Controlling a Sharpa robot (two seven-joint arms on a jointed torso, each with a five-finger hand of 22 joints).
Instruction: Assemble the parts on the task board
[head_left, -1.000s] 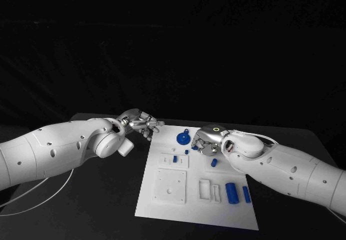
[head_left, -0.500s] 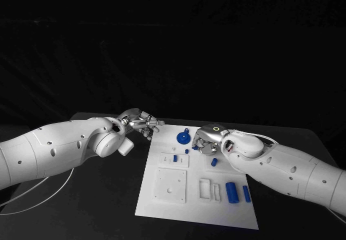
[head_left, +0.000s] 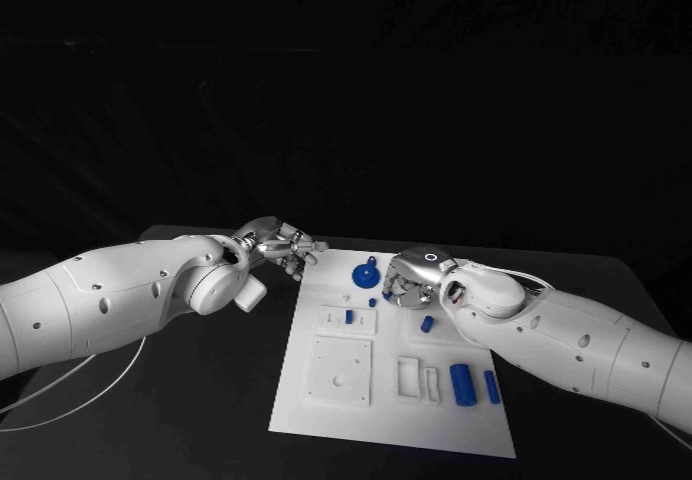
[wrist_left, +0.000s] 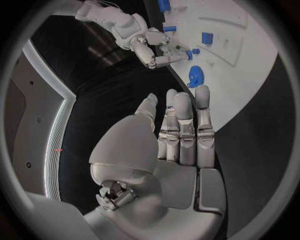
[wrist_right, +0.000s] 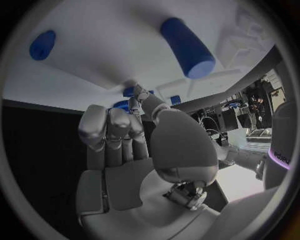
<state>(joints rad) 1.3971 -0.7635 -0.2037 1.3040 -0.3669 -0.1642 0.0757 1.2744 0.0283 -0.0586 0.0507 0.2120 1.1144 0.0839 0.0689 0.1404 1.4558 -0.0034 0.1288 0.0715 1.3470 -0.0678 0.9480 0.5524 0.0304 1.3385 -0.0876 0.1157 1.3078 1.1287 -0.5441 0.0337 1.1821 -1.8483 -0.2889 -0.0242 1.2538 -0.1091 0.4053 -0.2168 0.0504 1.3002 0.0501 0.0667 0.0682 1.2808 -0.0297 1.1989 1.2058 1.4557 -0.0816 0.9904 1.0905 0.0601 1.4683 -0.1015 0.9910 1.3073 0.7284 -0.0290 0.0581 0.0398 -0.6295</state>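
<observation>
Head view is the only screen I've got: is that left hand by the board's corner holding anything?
Observer: No. The left wrist view shows the left hand with its fingers stretched out straight and nothing in them.
Operator: And the right one, over the board?
Observer: Seen from the left wrist, the right hand has its fingertips at a small blue part on the task board. I cannot tell whether they grip it.
Operator: Is anything tucked in its palm?
Observer: No, the right wrist view shows that palm bare.
</observation>
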